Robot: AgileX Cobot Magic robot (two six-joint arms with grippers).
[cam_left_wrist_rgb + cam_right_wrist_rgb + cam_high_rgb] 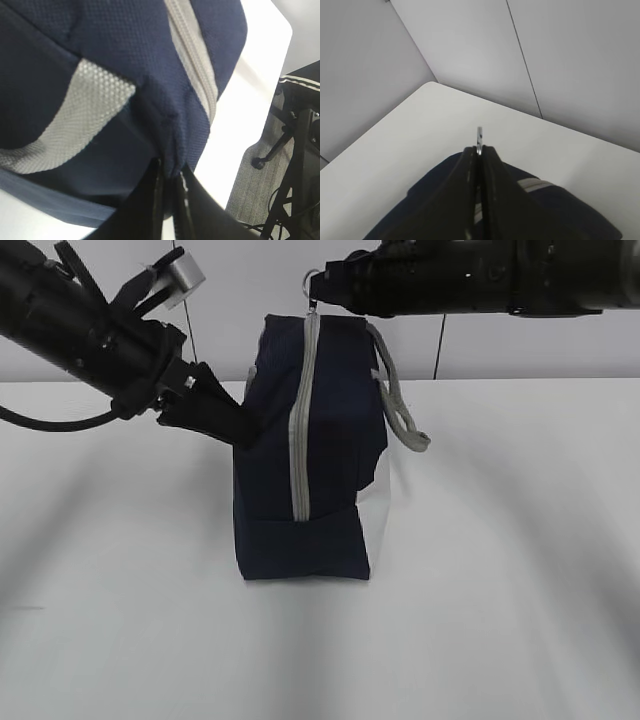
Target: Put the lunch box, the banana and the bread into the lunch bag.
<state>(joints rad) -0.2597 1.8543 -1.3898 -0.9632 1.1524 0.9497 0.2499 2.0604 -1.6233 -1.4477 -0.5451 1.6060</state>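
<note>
Table (120, 620) around lunch bag (330, 440), seemingly bare.

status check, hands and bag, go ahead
Left hand shut, pinching bag fabric at its side. Right hand shut on ring pull at top. Bag upright, zipper closed. Lunch box, banana, bread not in view.

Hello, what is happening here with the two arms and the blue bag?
The lunch bag stands upright on the white table with its zipper closed. The left gripper is shut on a fold of fabric at the bag's side. The right gripper is shut on the ring pull at the top. No food or lunch box is in view.
</note>
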